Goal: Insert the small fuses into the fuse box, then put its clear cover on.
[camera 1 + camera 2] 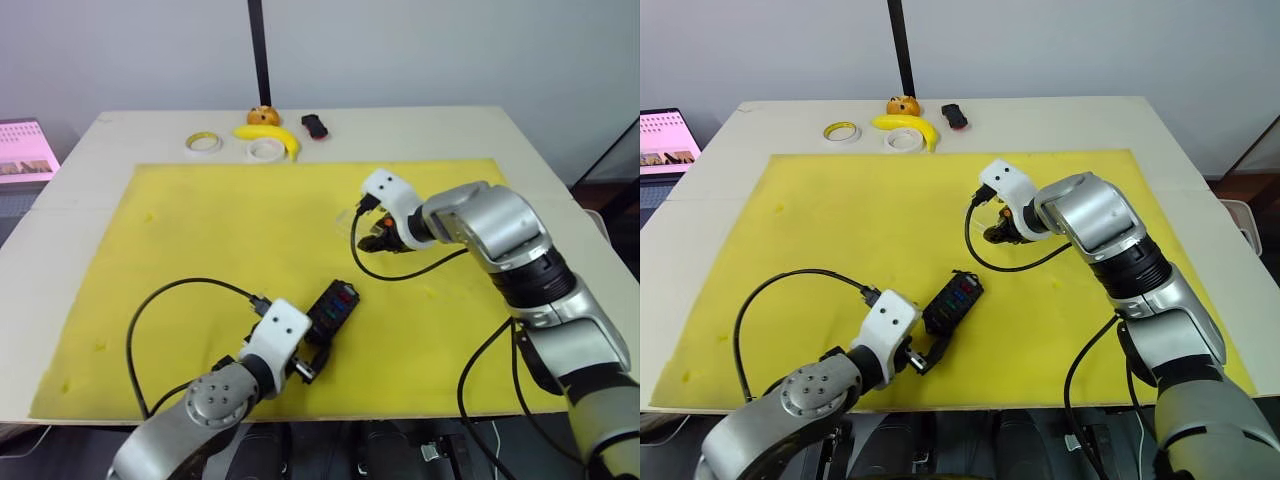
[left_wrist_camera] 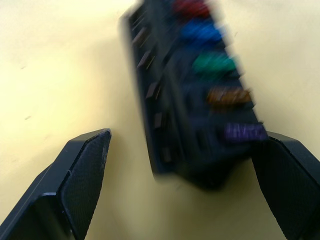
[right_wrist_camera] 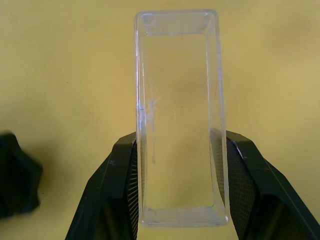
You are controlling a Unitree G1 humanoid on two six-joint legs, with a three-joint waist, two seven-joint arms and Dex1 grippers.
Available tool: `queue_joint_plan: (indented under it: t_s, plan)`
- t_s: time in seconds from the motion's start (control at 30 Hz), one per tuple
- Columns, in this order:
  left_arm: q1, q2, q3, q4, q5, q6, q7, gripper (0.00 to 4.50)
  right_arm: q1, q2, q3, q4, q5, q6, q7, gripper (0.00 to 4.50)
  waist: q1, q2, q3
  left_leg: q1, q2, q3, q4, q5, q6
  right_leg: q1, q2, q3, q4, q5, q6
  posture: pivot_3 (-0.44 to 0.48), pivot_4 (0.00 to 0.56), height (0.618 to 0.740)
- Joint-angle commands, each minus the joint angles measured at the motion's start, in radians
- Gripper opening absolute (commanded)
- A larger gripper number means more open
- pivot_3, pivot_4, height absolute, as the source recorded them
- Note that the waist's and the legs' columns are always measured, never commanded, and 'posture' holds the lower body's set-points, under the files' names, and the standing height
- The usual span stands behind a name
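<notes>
The black fuse box (image 1: 333, 303) lies on the yellow mat (image 1: 200, 230) near the front. Small fuses sit in its slots: red (image 2: 190, 7), blue (image 2: 200, 31), green (image 2: 214, 63), orange (image 2: 229, 95) and purple (image 2: 244, 132). My left gripper (image 2: 185, 185) is open around the box's near end, one finger (image 2: 85, 175) well apart from it. Mid-mat to the right, my right gripper (image 1: 380, 240) is shut on the clear cover (image 3: 180, 120). The cover's long sides sit against both pads and it points away along the fingers, over the mat.
At the table's far edge are two tape rolls (image 1: 203, 142) (image 1: 265, 150), a banana (image 1: 272, 135), an orange round thing (image 1: 260, 115) and a small black-red object (image 1: 315, 126). A black pole (image 1: 260, 50) rises behind them. A laptop screen (image 1: 25, 150) stands far left.
</notes>
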Motion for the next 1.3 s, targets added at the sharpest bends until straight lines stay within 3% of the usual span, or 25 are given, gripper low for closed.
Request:
queue_joint_plan:
  t_s: [0.03,0.37,0.6,0.83,0.9,1.0,1.13,1.3]
  plan:
    - [-0.008,0.019,0.095,0.015,-0.008,-0.01,-0.054,4.5,-0.01,0.014,-0.04,-0.021,0.003,-0.027,-0.016,1.69,0.001,0.0,0.0,0.0,0.0,0.0,0.0,0.0,0.0,0.0,0.0,0.0,0.0,0.0,0.0,0.0,0.15,0.74]
    - [-0.072,0.073,0.064,0.122,-0.021,-0.157,-0.253,4.5,0.005,0.025,-0.06,-0.038,0.007,-0.02,-0.042,1.69,0.007,0.0,0.0,-0.001,-0.001,0.0,0.0,0.0,0.0,0.0,-0.001,0.0,0.0,0.0,0.0,0.0,0.15,0.74]
    - [-0.151,0.123,0.028,0.288,0.004,-0.322,-0.43,4.5,-0.001,0.036,-0.069,-0.05,0.01,-0.009,-0.068,1.69,0.007,0.0,0.0,-0.001,-0.001,0.0,0.0,0.0,0.0,0.0,-0.001,0.0,-0.001,0.0,0.0,0.0,0.15,0.74]
    - [-0.183,0.104,-0.011,0.403,0.041,-0.438,-0.521,4.5,0.017,0.013,-0.087,-0.1,0.024,0.017,-0.078,1.69,0.01,0.0,0.0,-0.001,-0.002,0.0,0.0,0.0,0.0,0.0,-0.002,-0.001,-0.001,0.0,0.0,0.0,0.15,0.74]
    - [-0.181,0.094,-0.008,0.431,0.044,-0.469,-0.542,3.96,0.025,0.003,-0.091,-0.122,0.028,0.025,-0.077,1.69,0.011,0.0,0.0,-0.001,-0.002,0.0,0.0,0.0,0.0,0.0,-0.002,-0.001,-0.001,0.0,0.0,0.0,0.15,0.74]
    - [-0.184,0.08,0.01,0.456,0.027,-0.484,-0.573,2.58,0.033,-0.007,-0.096,-0.141,0.03,0.029,-0.076,1.69,0.01,0.0,0.0,-0.001,-0.002,0.0,0.0,0.0,0.0,0.0,-0.002,-0.001,-0.001,0.0,0.0,0.0,0.15,0.74]
    - [-0.211,0.086,0.08,0.474,-0.046,-0.48,-0.666,2.54,0.045,-0.034,-0.096,-0.153,0.035,0.009,-0.065,1.69,0.01,0.0,0.0,-0.002,-0.002,0.0,0.0,0.0,0.0,0.0,-0.002,-0.001,-0.001,0.0,0.0,0.0,0.15,0.74]
    - [-0.273,0.228,0.107,0.545,-0.067,-0.544,-0.901,2.54,0.067,-0.152,-0.062,-0.232,0.089,-0.111,0.097,1.69,0.007,0.0,0.0,-0.003,-0.002,-0.001,0.0,0.0,0.0,-0.001,-0.002,-0.003,-0.001,0.0,0.0,0.0,0.15,0.74]
